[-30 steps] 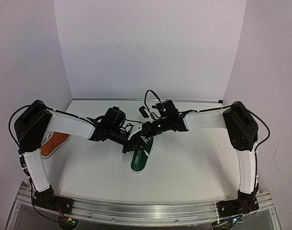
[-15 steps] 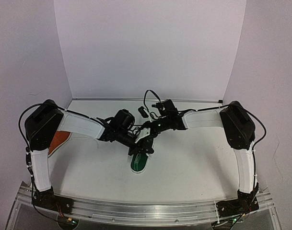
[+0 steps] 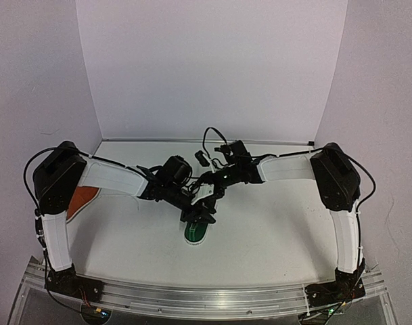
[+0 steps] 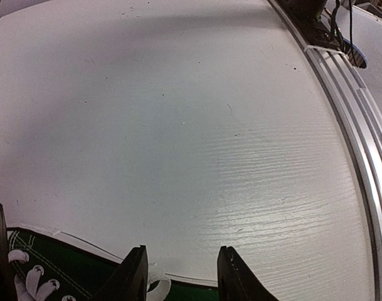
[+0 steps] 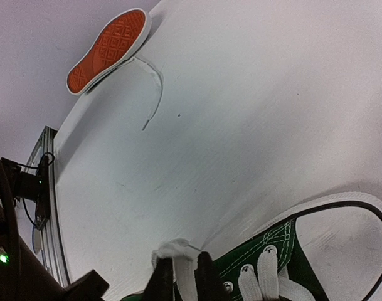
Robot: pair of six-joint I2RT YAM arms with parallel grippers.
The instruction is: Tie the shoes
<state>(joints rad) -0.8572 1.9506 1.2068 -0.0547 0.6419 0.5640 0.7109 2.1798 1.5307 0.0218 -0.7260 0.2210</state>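
Note:
The dark green shoe [image 3: 195, 229] with white laces lies mid-table, its upper half under both grippers. It shows in the right wrist view [image 5: 316, 251] and at the bottom of the left wrist view [image 4: 59, 276]. My right gripper [image 5: 179, 276] is shut on a white lace [image 5: 178, 251] of the green shoe. My left gripper [image 4: 180, 273] is open over the shoe's side, with a lace loop [image 4: 158, 288] by its left finger. The orange-red shoe [image 3: 77, 201] lies at the far left, partly behind my left arm, sole showing in the right wrist view [image 5: 109, 49].
A loose white lace [image 5: 154, 88] trails from the orange-red shoe. White walls enclose the table on three sides. A metal rail [image 3: 206, 294] runs along the near edge, also in the left wrist view [image 4: 360, 150].
My left arm has moved slightly right, keeping its gripper over the green shoe beside the right gripper. The right gripper has stayed over the shoe's laces.

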